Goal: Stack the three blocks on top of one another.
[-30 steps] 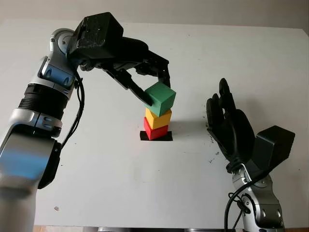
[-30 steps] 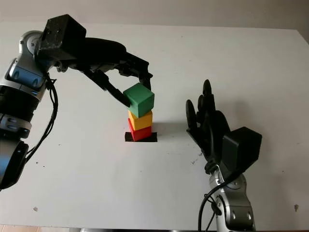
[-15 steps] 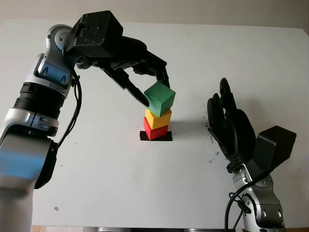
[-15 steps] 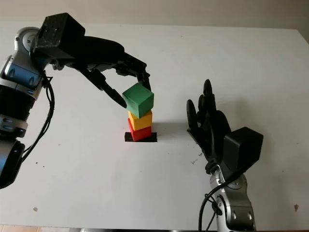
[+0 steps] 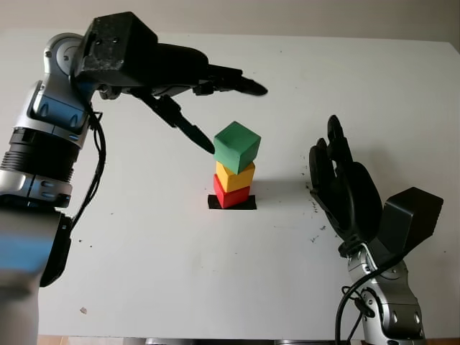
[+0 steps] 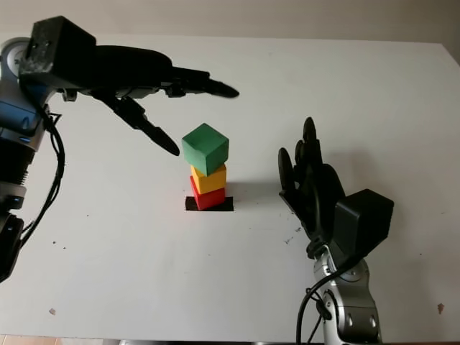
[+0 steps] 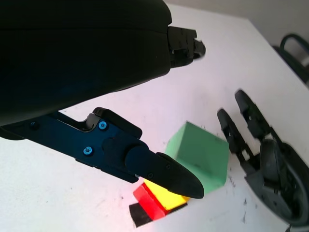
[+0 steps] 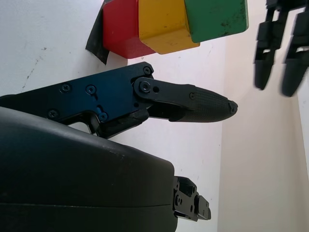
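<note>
A stack stands mid-table on a black mark (image 5: 246, 203): red block (image 5: 231, 196) at the bottom, yellow block (image 5: 236, 176) on it, green block (image 5: 236, 146) on top, turned a little askew. My left hand (image 5: 219, 115) hovers open just above and to the left of the green block, touching nothing. In the left wrist view the green block (image 7: 199, 155) sits beyond my thumb tip. My right hand (image 5: 343, 190) is open and upright to the right of the stack, apart from it; the right wrist view shows the red block (image 8: 121, 26), yellow block (image 8: 164, 24) and green block (image 8: 217, 17) in a row.
The white table (image 5: 144, 251) spreads around the stack, with its far edge (image 5: 287, 34) at the top. Small dark specks mark the surface near the right hand.
My left hand has let go of the green block and drawn back up and to the left, fingers now off the block. The green block stays on the yellow one. The right hand has not moved.
</note>
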`<state>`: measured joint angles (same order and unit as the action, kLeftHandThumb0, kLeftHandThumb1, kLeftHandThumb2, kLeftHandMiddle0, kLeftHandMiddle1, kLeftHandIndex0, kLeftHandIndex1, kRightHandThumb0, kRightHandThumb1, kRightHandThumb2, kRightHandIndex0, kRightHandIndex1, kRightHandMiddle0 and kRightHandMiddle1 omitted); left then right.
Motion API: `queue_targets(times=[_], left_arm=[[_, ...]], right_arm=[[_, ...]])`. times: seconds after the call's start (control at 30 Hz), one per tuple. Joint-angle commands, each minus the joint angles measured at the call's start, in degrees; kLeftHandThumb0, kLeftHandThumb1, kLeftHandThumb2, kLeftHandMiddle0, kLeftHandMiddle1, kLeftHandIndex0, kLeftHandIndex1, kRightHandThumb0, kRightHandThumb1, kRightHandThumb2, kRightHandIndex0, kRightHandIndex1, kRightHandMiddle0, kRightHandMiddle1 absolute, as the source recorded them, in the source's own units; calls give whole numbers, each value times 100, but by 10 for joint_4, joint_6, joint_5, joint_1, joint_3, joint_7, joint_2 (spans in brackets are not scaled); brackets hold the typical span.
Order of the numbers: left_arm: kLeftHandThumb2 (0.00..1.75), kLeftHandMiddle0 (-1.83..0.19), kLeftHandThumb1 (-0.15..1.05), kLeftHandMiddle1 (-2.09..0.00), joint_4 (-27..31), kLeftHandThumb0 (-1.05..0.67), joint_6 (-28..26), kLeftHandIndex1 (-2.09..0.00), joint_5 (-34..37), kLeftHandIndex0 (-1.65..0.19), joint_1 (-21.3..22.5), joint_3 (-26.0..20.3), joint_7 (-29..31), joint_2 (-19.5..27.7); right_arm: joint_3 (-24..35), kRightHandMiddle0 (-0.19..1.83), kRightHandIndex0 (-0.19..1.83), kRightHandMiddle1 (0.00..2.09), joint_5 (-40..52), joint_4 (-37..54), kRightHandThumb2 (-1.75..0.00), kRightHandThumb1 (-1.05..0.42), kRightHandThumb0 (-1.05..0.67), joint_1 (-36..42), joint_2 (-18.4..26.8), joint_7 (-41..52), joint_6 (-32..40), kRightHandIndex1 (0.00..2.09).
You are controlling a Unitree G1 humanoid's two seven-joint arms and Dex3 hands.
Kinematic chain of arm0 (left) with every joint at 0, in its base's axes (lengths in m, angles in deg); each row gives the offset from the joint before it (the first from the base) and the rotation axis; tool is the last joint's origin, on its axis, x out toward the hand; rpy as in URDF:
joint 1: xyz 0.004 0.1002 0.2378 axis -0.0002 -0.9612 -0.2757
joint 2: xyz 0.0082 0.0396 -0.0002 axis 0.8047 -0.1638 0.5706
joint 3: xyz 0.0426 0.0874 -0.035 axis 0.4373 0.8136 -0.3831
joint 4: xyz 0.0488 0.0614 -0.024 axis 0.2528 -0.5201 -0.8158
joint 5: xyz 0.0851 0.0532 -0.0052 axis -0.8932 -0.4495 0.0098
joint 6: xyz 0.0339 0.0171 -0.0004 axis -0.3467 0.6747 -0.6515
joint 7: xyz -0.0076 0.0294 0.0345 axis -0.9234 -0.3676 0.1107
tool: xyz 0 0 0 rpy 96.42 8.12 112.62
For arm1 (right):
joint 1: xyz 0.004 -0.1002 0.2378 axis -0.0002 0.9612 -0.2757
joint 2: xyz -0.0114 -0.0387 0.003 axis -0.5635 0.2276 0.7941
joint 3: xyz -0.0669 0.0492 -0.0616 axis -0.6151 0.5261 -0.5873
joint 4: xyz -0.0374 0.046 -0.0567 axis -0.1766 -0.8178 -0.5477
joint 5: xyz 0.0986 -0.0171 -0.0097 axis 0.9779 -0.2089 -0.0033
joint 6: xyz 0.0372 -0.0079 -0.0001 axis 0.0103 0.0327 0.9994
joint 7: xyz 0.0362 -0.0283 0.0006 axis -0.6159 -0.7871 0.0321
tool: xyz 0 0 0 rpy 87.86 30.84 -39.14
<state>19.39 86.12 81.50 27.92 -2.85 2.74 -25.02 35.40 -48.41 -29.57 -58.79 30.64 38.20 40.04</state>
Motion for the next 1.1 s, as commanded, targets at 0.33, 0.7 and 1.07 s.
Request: queue_targets(times=[0.33, 0.7, 1.07], left_arm=[[67, 19, 105, 0, 269, -84, -158, 0, 187, 19, -247, -214, -216, -20], [69, 19, 105, 0, 352, -84, -51, 0, 238, 19, -474, -252, -267, -93], [72, 19, 105, 0, 365, -79, 84, 0, 235, 19, -642, -204, -324, -235]], right_arm=[[-5, -19, -19, 0, 4, 8, -57, -105, -64, 8, -1, -2, 3, 0], [-10, -19, -19, 0, 4, 10, -60, -105, -65, 1, -3, -16, 15, 0], [-21, -19, -19, 0, -25, -3, -63, -105, -65, -6, -10, -33, -4, 0]])
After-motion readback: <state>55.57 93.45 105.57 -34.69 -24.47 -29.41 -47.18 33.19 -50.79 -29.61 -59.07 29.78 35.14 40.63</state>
